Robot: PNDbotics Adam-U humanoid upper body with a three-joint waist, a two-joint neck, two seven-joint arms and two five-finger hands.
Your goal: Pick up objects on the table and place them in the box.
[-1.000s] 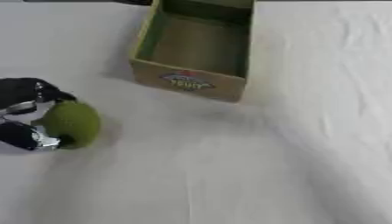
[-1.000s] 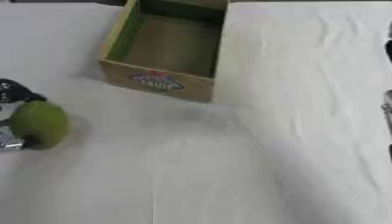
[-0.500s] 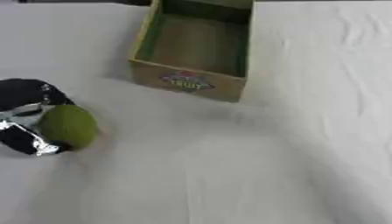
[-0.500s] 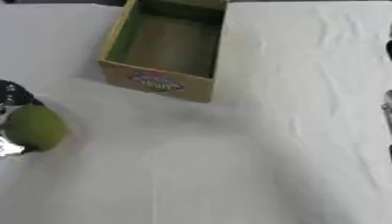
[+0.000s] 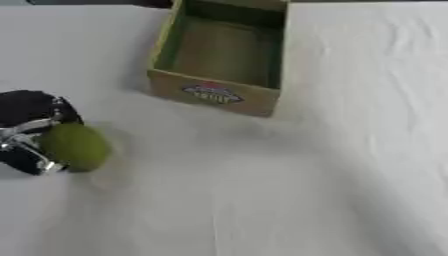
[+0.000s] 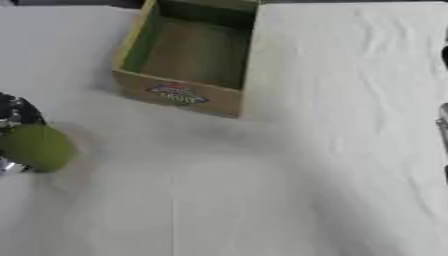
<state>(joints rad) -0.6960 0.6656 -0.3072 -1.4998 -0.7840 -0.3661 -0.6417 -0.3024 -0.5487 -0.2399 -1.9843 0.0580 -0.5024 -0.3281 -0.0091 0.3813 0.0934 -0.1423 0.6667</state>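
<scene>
The green fruit [image 5: 77, 148] sat gripped in the left hand [image 5: 26, 131] at the table's left edge. The box [image 5: 220, 55] (open-topped) stood well apart, bare white cloth [image 5: 289, 190] between; the right hand [image 6: 444, 125] barely showed, fingers unreadable.

Test bench: white-clothed table [image 5: 350, 150]

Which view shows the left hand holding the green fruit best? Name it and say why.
The left eye view. There the left hand shows more fully, black with silver parts, its fingers curled round the green fruit. In the right eye view the hand is cut by the picture's left edge, so only a sliver shows beside the fruit.
</scene>
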